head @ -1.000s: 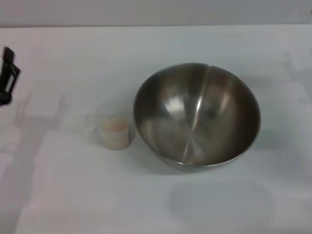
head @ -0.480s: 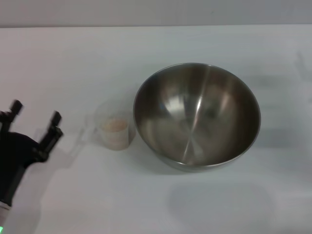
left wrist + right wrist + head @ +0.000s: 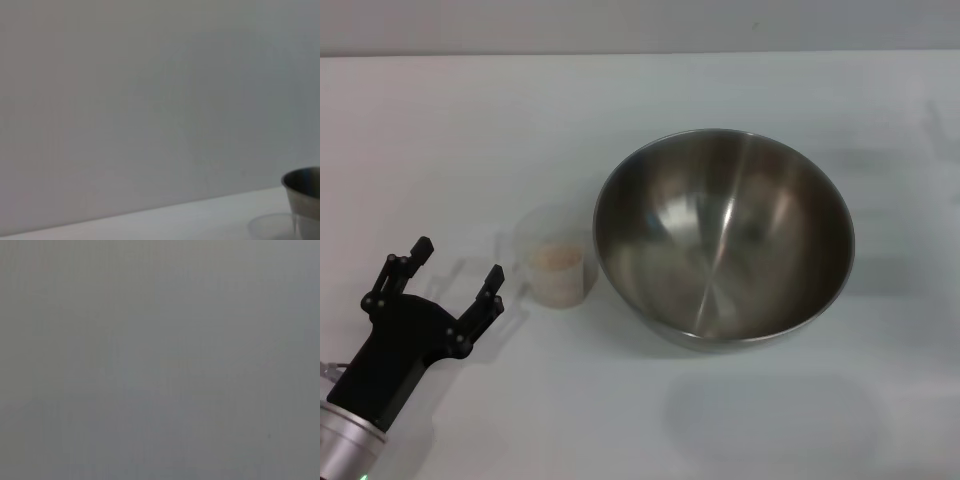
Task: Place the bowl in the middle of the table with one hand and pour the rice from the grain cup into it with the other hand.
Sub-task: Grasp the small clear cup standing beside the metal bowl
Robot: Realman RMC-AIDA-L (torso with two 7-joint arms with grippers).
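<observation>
Head view: a big shiny bowl (image 3: pixel 724 238) on the white counter (image 3: pixel 620 110), near the middle, a bit to the right. Standing upright, silver inside, with nothing in it. Just beside its left edge, a small clear grain cup (image 3: pixel 557 262), also upright. So close to the bowl that touching or not is hard to tell. Inside the cup, a low heap of pale rice (image 3: pixel 555 257). A little handle sticking out from the cup toward the left.

Down in the near left corner, the left tool (image 3: pixel 457 275), black, on a silver arm. Fingers (image 3: pixel 490 290) spread wide apart, holding nothing. Pointing up and toward the cup. One fingertip near the cup's handle, not touching the cup. A soft gray shadow under the tool on the counter.

Left wrist view: mostly a plain gray wall. Low at one edge, a strip of white counter, the steel side of the bowl (image 3: pixel 304 187), and a faint clear round rim that may be the cup (image 3: pixel 272 226). None of the tool's own fingers showing here.

Right wrist view: only flat gray, nothing to make out. No sign of the right tool in any view, so nothing to say about its fingers.
</observation>
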